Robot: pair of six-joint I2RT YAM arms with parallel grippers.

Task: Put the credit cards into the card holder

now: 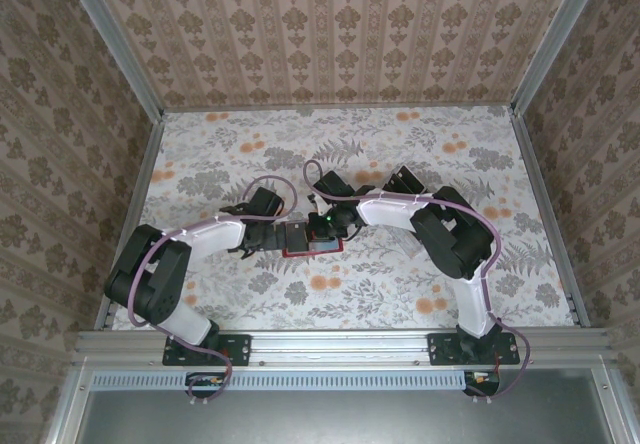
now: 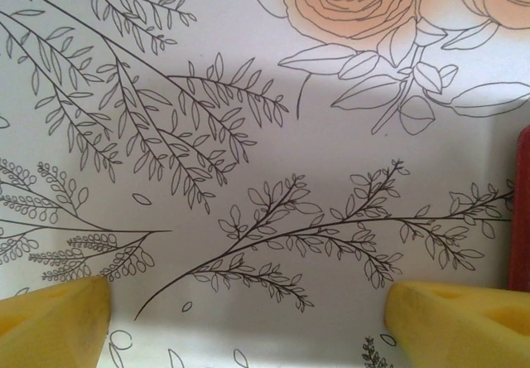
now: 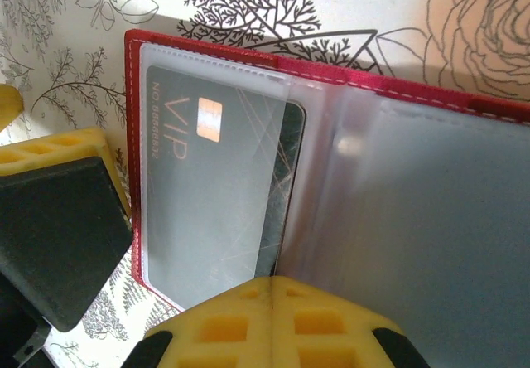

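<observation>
The red card holder lies open on the table between the two arms. Its clear plastic sleeves fan out inside the red cover. One black credit card with a gold chip and "VIP" lettering sits in the left sleeve, its right edge sticking out by the fold. My right gripper is shut, its yellow tips pressed together right at that fold; in the top view the right gripper is over the holder. My left gripper is open and empty over the bare table, with the holder's red edge just right of it.
The table is covered by a floral printed sheet. Wallpapered walls and aluminium rails close it in on three sides. A finger of the left gripper stands close against the holder's left edge.
</observation>
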